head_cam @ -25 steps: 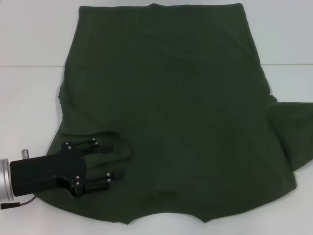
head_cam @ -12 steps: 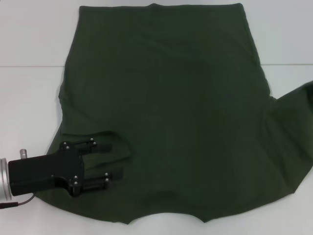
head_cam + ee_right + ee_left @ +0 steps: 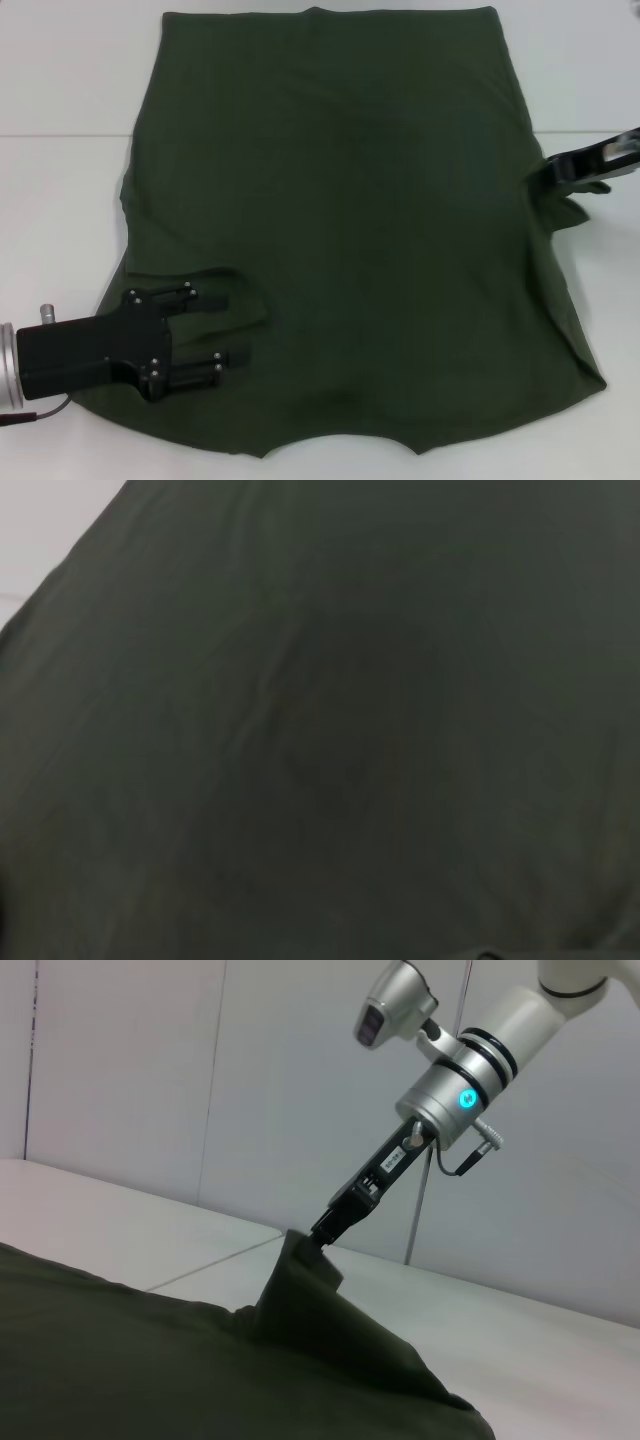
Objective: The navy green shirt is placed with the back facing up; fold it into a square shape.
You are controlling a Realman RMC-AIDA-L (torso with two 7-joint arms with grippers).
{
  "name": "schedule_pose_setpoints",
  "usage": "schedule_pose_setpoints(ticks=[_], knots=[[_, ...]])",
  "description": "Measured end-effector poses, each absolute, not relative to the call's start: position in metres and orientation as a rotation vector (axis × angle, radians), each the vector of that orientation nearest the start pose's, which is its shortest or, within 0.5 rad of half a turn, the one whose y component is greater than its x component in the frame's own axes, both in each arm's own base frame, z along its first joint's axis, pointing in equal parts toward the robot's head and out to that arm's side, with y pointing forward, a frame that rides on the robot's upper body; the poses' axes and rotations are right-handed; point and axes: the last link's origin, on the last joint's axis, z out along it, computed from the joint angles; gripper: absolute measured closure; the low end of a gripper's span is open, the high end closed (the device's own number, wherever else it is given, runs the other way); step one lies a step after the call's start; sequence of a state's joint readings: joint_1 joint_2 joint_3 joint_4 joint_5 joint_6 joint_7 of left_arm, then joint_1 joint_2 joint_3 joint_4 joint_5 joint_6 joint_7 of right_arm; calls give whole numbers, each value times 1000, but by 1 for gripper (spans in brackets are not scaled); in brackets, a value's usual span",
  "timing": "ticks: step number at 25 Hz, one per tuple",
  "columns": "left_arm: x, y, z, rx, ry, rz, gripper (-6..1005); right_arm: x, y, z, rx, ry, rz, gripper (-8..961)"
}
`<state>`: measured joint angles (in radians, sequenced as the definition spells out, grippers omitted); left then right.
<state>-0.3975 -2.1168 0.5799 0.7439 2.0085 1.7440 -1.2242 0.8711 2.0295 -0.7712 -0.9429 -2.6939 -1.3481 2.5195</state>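
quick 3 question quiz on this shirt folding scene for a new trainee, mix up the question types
1. True or false: the right gripper holds part of the navy green shirt lifted off the white table.
2. Which sleeve is already folded over onto the shirt's body?
A. the one on the robot's left
B. the one on the robot's right
C. neither
3. Fill in: the left gripper rests over the folded sleeve with its fingers ____.

Key
1. True. The left wrist view shows the cloth pulled up into a peak at the right gripper's tip.
2. A. It lies under the left gripper.
3. open
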Motion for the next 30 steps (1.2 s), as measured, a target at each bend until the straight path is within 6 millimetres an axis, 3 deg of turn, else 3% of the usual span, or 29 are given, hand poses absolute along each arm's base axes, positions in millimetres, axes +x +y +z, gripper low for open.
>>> schedule_pose_setpoints(ticks=[7,12,15,19,25,30], knots=[[-281,283,13,-2702,-481,-813,274,186,440,31,-2342,1215,-133,811],[-281,283,12,-2704,-483,-812,274,183,439,25,-2365,1204,-138,798],[-281,282,12,-2703,-486,-815,275,182,439,25,-2378,1199,-123,576],[-281,282,12,-2699,-519,-826,276,185,434,26,-2427,1197,-28,485],[-282,284,19,-2656,-795,-891,276,216,404,32,-2554,1114,224,349],[-285,285,40,-2613,-1017,-961,275,250,361,36,-2595,889,511,197]])
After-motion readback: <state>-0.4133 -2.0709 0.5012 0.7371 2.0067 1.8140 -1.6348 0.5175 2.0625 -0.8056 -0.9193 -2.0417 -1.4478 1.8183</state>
